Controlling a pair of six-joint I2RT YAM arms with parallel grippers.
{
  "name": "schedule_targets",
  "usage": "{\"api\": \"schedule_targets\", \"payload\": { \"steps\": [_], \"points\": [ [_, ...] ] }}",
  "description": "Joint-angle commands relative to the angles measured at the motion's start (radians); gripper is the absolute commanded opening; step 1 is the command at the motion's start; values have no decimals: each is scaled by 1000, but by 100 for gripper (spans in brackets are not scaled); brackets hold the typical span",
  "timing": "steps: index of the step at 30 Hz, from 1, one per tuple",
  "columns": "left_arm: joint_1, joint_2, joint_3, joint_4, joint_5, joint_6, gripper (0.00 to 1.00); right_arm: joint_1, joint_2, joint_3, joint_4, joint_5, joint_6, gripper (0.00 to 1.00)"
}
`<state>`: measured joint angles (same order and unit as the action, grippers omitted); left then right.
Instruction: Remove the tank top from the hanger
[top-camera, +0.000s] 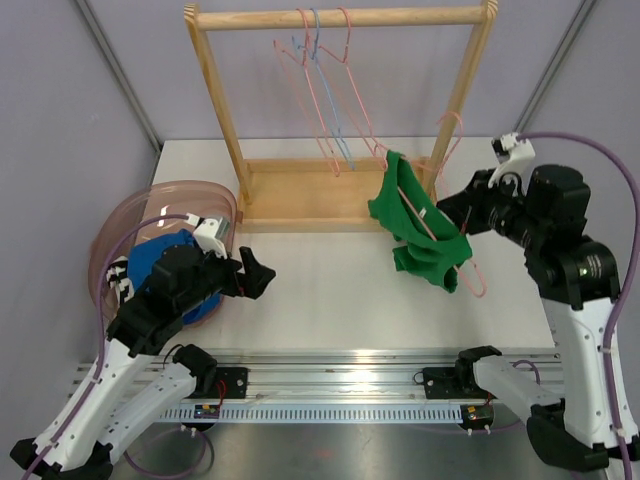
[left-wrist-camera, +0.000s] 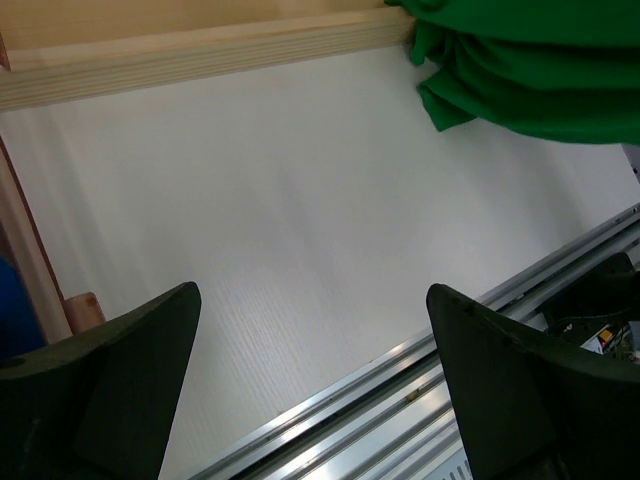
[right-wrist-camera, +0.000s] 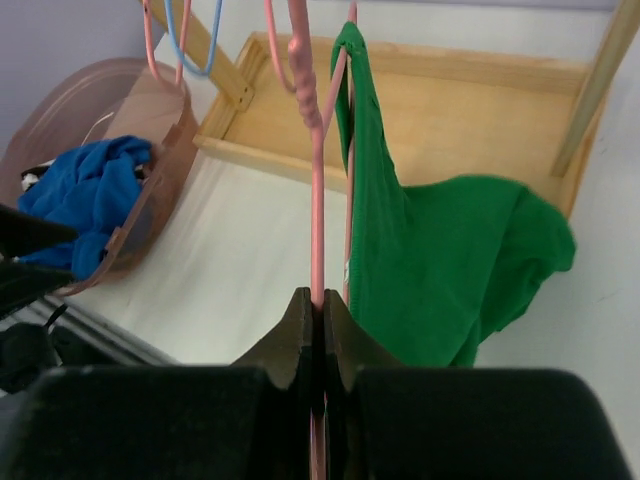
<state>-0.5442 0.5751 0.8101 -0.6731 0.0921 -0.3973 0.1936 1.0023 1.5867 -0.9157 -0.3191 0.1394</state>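
Right wrist: crumpled tank top (right-wrist-camera: 440, 260), thin hanger (right-wrist-camera: 316, 200).

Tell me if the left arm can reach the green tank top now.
Probably yes: only bare table lies between the open left gripper and the tank top, hung on the hanger the right gripper holds.

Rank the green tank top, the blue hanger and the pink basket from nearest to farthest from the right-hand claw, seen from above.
1. Green tank top, on the pink hanger that the right gripper pinches.
2. Blue hanger, up on the rail, farther left.
3. Pink basket, far left.
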Motion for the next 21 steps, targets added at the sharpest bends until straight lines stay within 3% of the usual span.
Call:
{"api": "schedule_targets", "payload": {
  "steps": [1, 5, 9, 14, 21],
  "points": [
    [-8, -27, 57, 78, -35, -46, 99, 0, -100, -181, 81, -100, 72, 0],
    [-29, -3, 54, 165, -34, -90, 99, -2, -162, -356, 126, -218, 124, 0],
    [-98, 60, 41, 246, -132, -117, 99, 15, -214, -505, 202, -316, 179, 0],
    [-253, 129, 26, 303, -339, -120, 99, 40, -280, -614, 345, -423, 288, 0],
    [-486, 259, 49, 408, -478, -23, 99, 67, -340, -675, 377, -489, 333, 0]
  ]
}}
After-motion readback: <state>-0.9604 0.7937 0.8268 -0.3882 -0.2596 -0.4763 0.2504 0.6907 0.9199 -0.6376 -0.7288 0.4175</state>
